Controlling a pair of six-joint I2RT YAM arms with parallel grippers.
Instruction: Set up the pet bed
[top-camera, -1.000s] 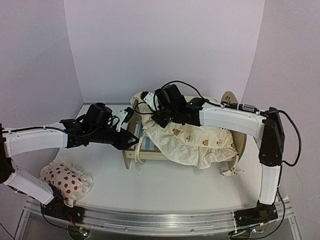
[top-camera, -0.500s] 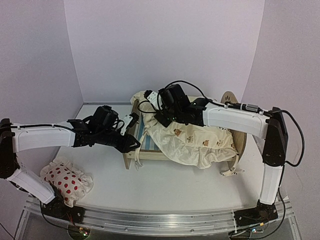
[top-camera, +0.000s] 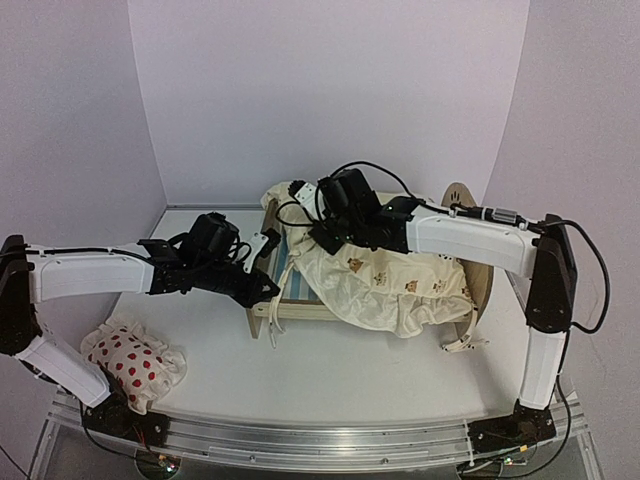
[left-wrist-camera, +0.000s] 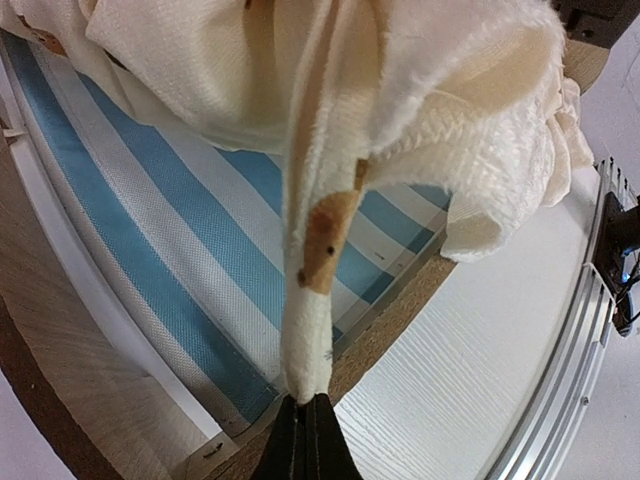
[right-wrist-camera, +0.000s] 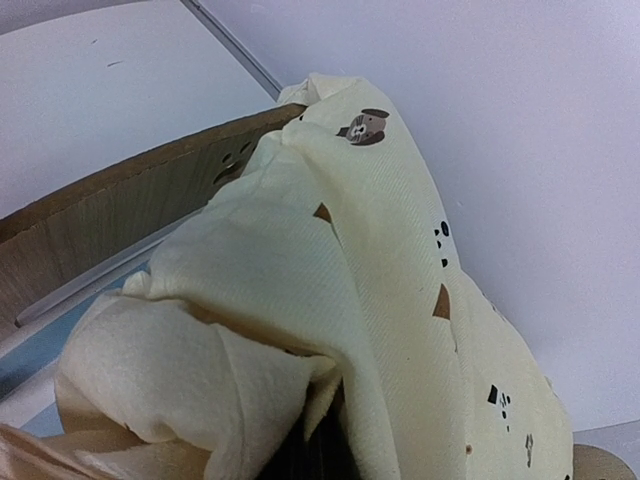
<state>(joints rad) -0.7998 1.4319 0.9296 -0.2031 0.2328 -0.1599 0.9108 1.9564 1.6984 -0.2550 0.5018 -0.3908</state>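
Note:
The pet bed (top-camera: 300, 311) lies mid-table, its rounded headboard (top-camera: 457, 197) on the right and its blue-and-white striped base (top-camera: 296, 285) showing at the left end. A cream animal-print cushion (top-camera: 390, 280) is draped loosely over most of it. My left gripper (top-camera: 271, 290) is at the bed's near left corner, shut on one of the cushion's ties (left-wrist-camera: 308, 330) above the striped base (left-wrist-camera: 170, 230). My right gripper (top-camera: 318, 238) is over the far left part of the bed, shut on bunched cushion fabric (right-wrist-camera: 340, 290); the fabric hides its fingertips.
A small white pillow with red spots (top-camera: 132, 362) lies on the table at the front left, under the left arm. A cushion tie (top-camera: 462, 344) trails off the bed's right front. The wooden end board (right-wrist-camera: 120, 205) stands just beyond the right gripper.
My left gripper moved down slightly at the bed's near left corner and closed on one of the cushion's ties. The right arm shifted slightly, still holding the cushion.

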